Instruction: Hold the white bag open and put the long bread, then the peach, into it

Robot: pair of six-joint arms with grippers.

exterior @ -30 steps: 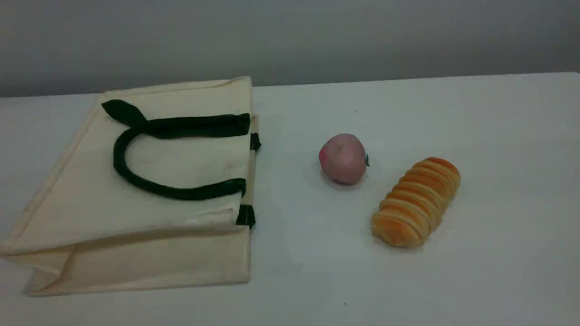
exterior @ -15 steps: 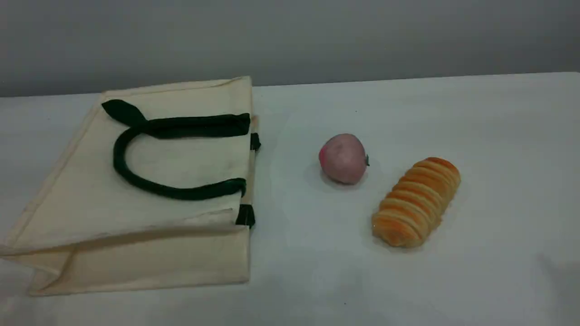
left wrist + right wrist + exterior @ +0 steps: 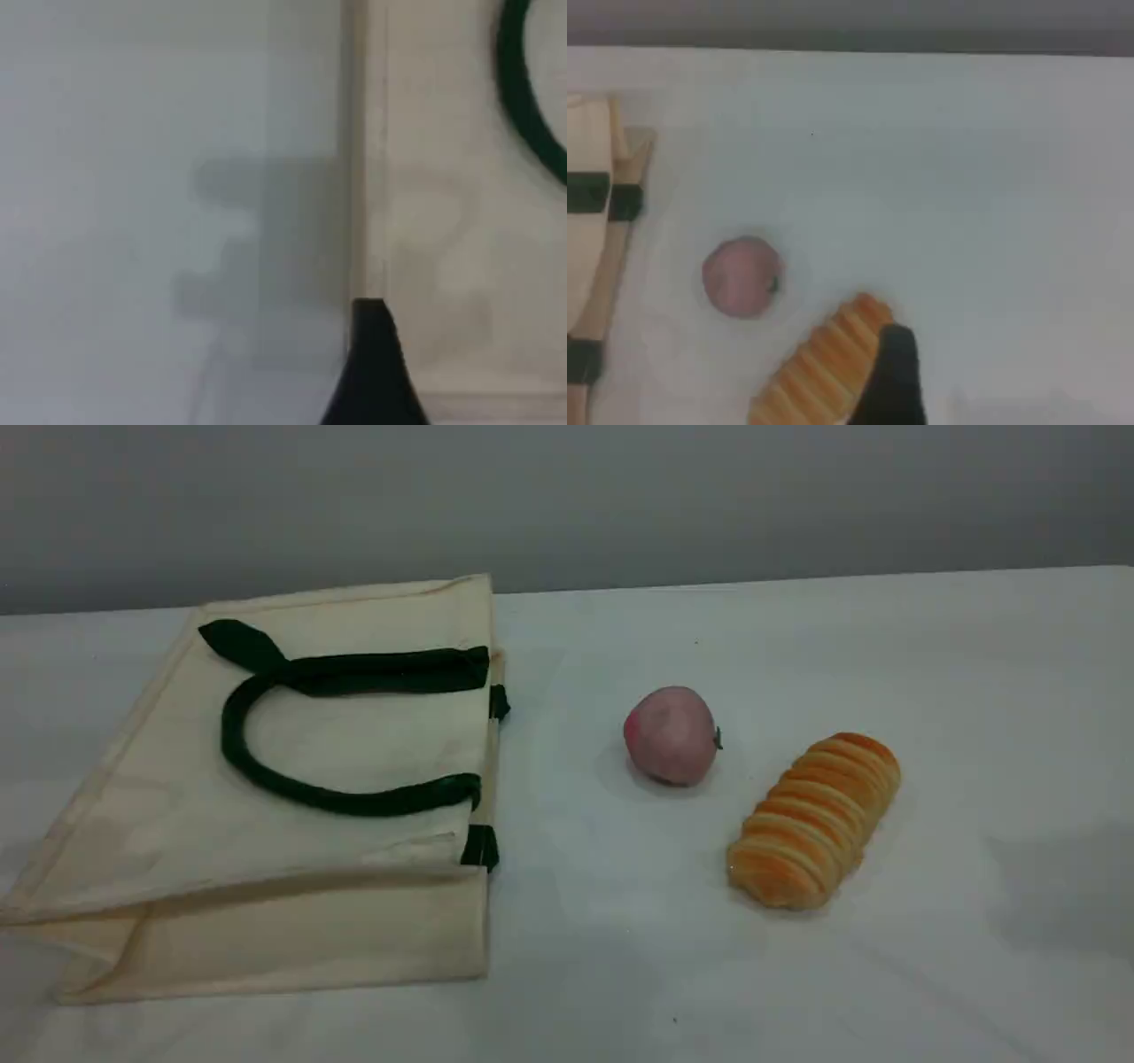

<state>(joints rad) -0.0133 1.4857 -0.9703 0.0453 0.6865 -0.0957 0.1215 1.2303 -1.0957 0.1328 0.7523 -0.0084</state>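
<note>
Left arm: it stayed outside the scene view. Its wrist camera looked almost straight down on one edge of the white bag (image 3: 461, 221), with bare table (image 3: 133, 177) on the left of that view.
Left gripper (image 3: 372, 363): only one dark fingertip showed. It hung above the bag's edge and held nothing, and my jaws stood released and wide.
Left shadow (image 3: 257, 257): a blocky grey patch lay across the table and the bag's edge, ahead of the fingertip.
Right arm: it was also outside the scene view. Its camera looked at a slant across the table towards the grey wall (image 3: 850, 18).
Right gripper (image 3: 890, 381): one dark fingertip showed just beside the far end of the long bread (image 3: 824, 372). I could not tell whether it touched the bread. My jaws were spread apart and gripped nothing.
White bag (image 3: 266, 850): it lay flat on its side on the left of the table (image 3: 797, 974), mouth towards the food, with a dark green handle (image 3: 232, 744) curved on top.
Peach (image 3: 671, 735): it sat on the table between the bag and the bread, apart from both.
Long bread (image 3: 815, 819): it lay on the table at an angle, near the peach on its right.
</note>
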